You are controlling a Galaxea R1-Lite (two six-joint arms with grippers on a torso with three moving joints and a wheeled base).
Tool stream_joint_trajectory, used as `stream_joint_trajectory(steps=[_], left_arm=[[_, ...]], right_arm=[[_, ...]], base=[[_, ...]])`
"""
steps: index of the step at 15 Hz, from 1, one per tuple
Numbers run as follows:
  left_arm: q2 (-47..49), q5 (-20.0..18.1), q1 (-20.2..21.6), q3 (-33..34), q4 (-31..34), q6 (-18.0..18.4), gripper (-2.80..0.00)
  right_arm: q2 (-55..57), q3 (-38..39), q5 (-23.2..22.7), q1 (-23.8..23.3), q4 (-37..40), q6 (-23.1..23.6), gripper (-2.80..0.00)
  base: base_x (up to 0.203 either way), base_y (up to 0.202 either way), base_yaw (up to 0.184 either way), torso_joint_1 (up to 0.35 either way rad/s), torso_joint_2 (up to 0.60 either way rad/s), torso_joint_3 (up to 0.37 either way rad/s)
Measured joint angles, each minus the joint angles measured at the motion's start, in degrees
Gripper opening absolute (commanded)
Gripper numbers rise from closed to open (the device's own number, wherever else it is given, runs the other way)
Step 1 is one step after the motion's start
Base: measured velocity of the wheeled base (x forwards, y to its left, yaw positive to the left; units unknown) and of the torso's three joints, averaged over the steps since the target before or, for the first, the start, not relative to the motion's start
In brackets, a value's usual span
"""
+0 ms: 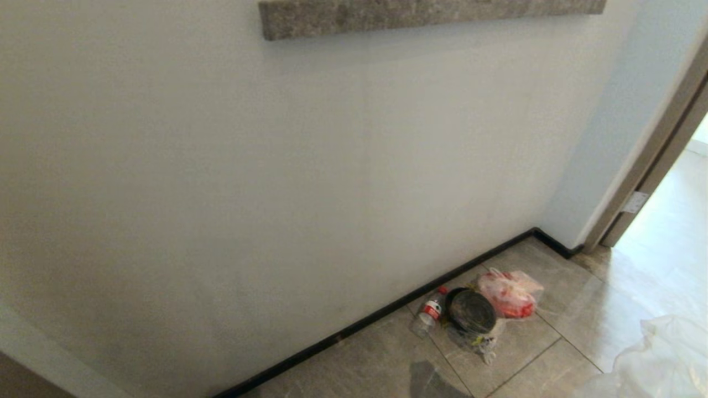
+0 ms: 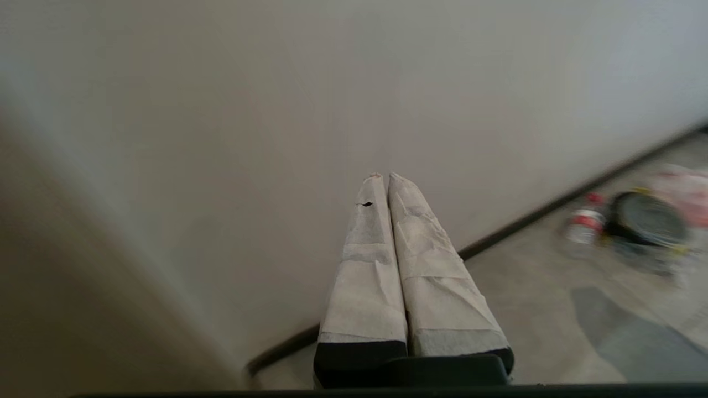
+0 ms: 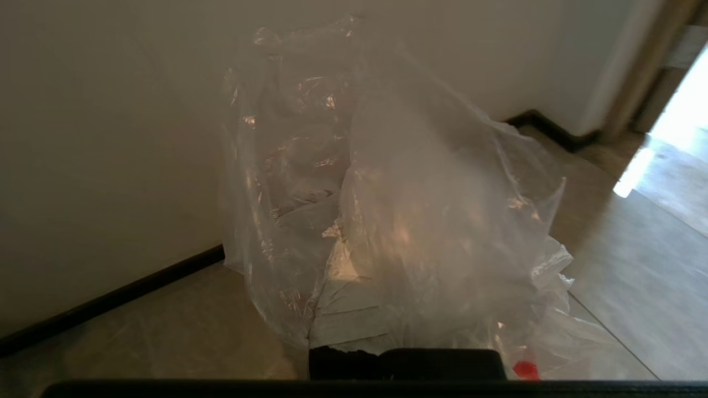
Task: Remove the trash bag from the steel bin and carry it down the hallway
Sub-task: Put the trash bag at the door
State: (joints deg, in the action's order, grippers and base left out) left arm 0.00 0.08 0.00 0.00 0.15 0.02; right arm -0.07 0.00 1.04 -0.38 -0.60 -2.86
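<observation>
Clamping the trash bag, the right gripper hangs over the hallway tiles near the skirting; open floor runs toward the doorway. Left gripper pressed together, empty.

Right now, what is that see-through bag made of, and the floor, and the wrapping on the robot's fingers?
The trash bag looks like thin clear plastic: crinkled, glinting, the wall showing through. The floor looks like polished grey stone or ceramic tile: marbled, with grout lines and a sheen. The left gripper's fingers wear something like pale paper tape: matte, wrinkled.
</observation>
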Motion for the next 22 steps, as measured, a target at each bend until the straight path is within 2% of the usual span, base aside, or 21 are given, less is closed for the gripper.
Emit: stream_joint_trajectory(steps=[12,18,22], left_arm=[[0.0,0.0,0.0,0.0,0.0,0.0,-2.80],[0.0,0.0,0.0,0.0,0.1,-0.1,-2.80],[0.0,0.1,0.0,0.0,0.0,-0.1,-2.80]], right_arm=[[0.0,0.0,0.0,0.0,0.1,-0.1,-2.80],[0.0,0.0,0.0,0.0,0.2,-0.2,-2.80],[0.0,0.0,-0.1,0.0,0.2,0.0,-2.80]], base=[[-0.001,-0.010,0.170,0.002,0.00,0.002],[0.000,-0.002,0.015,0.000,0.00,-0.004],[0.000,0.000,0.000,0.000,0.00,-0.151]])
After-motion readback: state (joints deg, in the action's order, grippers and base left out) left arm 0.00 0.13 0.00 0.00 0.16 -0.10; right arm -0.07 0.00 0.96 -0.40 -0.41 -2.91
